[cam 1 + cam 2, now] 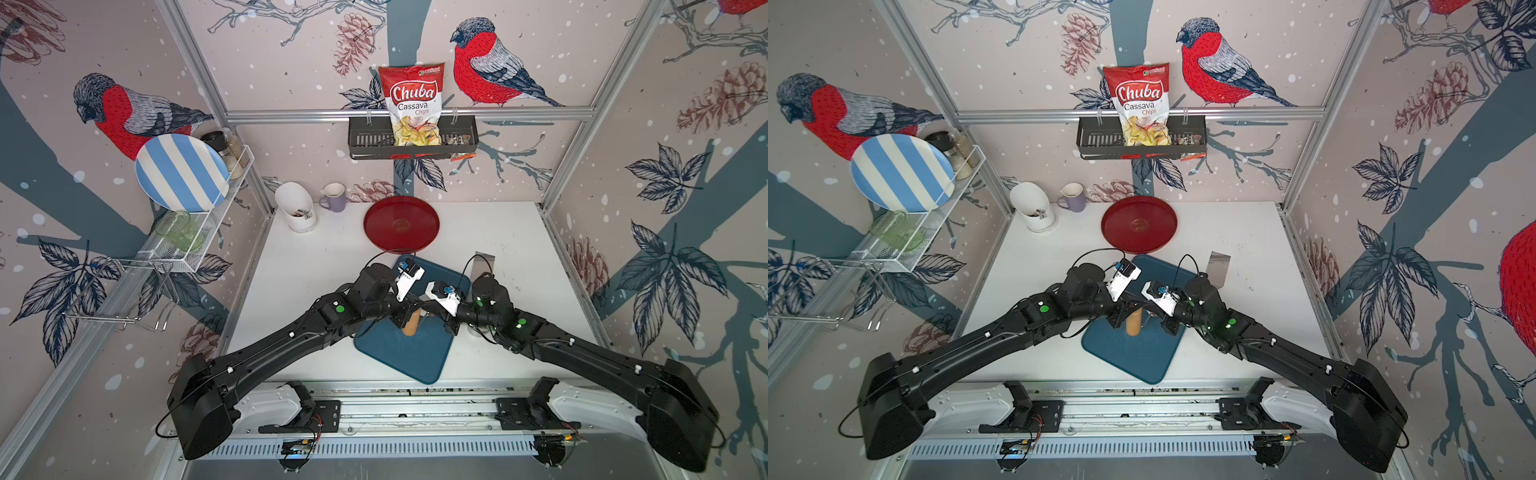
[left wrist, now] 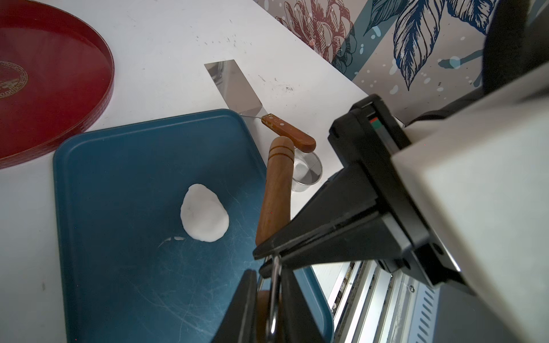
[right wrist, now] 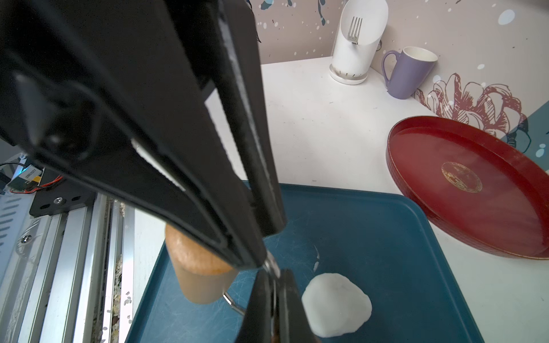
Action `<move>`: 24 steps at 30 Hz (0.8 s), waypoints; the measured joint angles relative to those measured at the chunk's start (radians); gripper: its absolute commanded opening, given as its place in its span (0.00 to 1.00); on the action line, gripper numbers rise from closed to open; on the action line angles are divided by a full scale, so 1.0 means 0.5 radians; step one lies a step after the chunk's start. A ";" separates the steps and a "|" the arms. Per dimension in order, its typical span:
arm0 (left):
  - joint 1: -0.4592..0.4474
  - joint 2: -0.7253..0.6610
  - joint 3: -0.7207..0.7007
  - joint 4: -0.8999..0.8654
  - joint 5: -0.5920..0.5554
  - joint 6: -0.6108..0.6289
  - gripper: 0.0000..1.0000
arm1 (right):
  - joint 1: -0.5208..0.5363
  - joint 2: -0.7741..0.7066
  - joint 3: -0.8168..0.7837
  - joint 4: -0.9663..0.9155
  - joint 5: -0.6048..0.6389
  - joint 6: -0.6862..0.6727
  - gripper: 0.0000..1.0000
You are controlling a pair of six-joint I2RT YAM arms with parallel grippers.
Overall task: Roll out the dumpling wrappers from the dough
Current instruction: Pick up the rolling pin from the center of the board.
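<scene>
Bird-print walls (image 1: 291, 62), white table (image 1: 316, 266), alu frame (image 1: 291, 115)

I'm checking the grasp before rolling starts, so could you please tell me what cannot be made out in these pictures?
- Both top views: the dough is hidden under the arms; only the wrist views show it.
- Left wrist view: whether the left gripper is closed on the metal rod cannot be told, because the bottom edge cuts the grip off.
- Left wrist view: the steel ring is partly hidden behind the rolling pin.

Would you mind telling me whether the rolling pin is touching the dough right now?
Apart. The left wrist view shows bare blue board between the dough and the rolling pin.
</scene>
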 measured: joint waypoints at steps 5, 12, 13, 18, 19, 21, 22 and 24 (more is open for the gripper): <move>-0.004 0.012 0.004 -0.001 0.011 0.011 0.04 | 0.000 -0.003 0.000 -0.005 0.004 0.001 0.00; -0.011 0.014 0.005 -0.001 0.008 0.018 0.00 | -0.001 -0.017 0.000 -0.025 0.009 0.001 0.00; -0.012 0.013 0.005 -0.001 0.006 0.018 0.00 | -0.001 -0.020 0.000 -0.031 0.010 0.002 0.00; -0.017 -0.036 -0.026 0.030 -0.037 0.011 0.00 | 0.000 -0.046 -0.002 -0.021 0.009 0.024 0.27; -0.017 -0.058 -0.043 0.032 -0.069 -0.011 0.00 | 0.000 -0.063 -0.009 0.005 0.010 0.037 0.36; -0.016 -0.105 -0.086 0.033 -0.156 -0.021 0.00 | -0.001 -0.093 -0.027 0.059 0.021 0.038 0.43; -0.016 -0.128 -0.106 0.037 -0.182 -0.030 0.00 | -0.001 -0.110 -0.040 0.074 0.043 0.042 0.48; -0.016 -0.180 -0.139 0.056 -0.215 -0.053 0.00 | -0.002 -0.143 -0.066 0.089 0.068 0.054 0.53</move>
